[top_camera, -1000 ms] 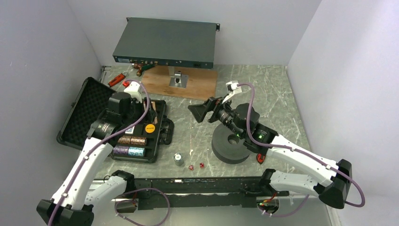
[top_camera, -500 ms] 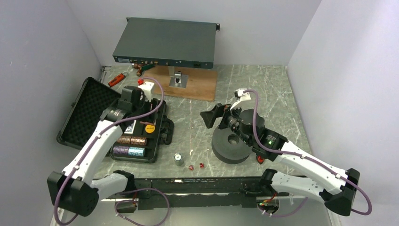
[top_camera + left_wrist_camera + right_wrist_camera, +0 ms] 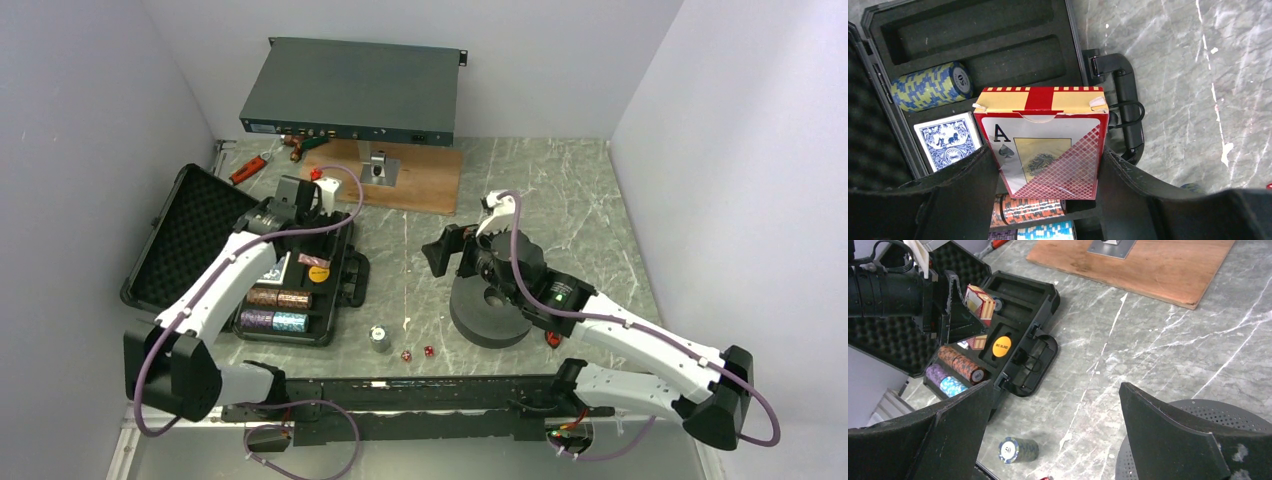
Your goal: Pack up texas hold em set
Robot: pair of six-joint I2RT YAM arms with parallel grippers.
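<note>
Marble tabletop (image 3: 580, 200) noted. My left gripper (image 3: 1047, 170) clamps the red card deck box (image 3: 1045, 142) by its sides above the briefcase (image 3: 973, 30) tray, presumably for slotting in; my right gripper (image 3: 1055, 390) gapes empty, well clear of the briefcase.

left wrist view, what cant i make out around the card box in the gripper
- What lies under the red card deck box: hidden by the box itself.
- Blue card deck: lower edge covered by the left gripper's finger.
- Orange chip stack: mostly behind the box, count unreadable.
- Top external view: red dice faces too small to read.
</note>
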